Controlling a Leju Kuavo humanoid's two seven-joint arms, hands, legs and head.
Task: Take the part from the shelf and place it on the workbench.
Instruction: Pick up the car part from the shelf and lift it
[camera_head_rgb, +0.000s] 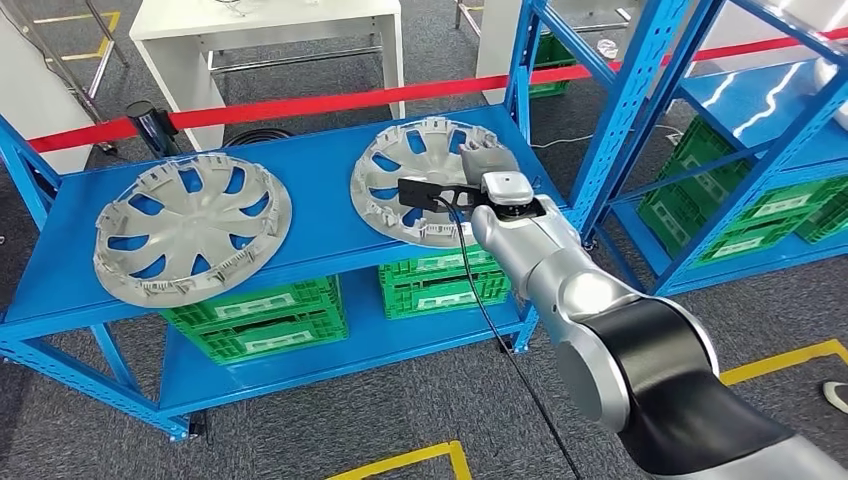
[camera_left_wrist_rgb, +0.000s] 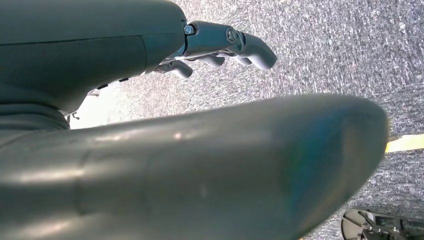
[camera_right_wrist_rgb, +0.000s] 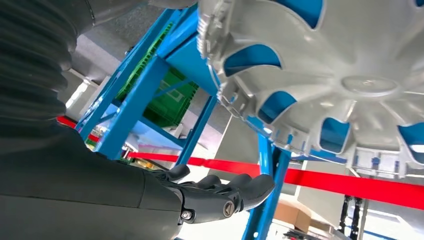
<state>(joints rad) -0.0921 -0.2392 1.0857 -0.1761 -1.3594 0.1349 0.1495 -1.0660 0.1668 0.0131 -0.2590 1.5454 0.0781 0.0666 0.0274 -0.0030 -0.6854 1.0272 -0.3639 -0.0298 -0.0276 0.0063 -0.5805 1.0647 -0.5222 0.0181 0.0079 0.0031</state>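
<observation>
- The right arm (camera_head_rgb: 600, 320) comes in from the lower right of the head view, silver with a black sleeve near the shoulder, and a black cable runs down along it.
- The right hand (camera_head_rgb: 487, 163) is at the end of this arm, over the near right edge of one hubcap; in the right wrist view its dark fingers (camera_right_wrist_rgb: 235, 190) are stretched out and a little apart, with nothing between them, just beside the rim of the part.
- The left hand (camera_left_wrist_rgb: 220, 47) is seen in the left wrist view above grey carpet; its fingers are lightly curled and apart, and they hold nothing.
- The right hubcap (camera_head_rgb: 435, 180), the grey part nearest to the right hand, lies on the upper level of the blue shelf (camera_head_rgb: 320, 240), with its ribbed inner side facing up.
- The left hubcap (camera_head_rgb: 192, 228), of the same kind, lies flat on the same level, well apart from the first one.
- Green crates (camera_head_rgb: 260, 315) stand on the lower level of the shelf, under the two hubcaps.
- A second blue rack (camera_head_rgb: 640, 90) with more green crates stands to the right.
- A red barrier tape (camera_head_rgb: 300, 103) stretches behind the shelf.
- A white table (camera_head_rgb: 265, 30) stands farther back on the carpet.
</observation>
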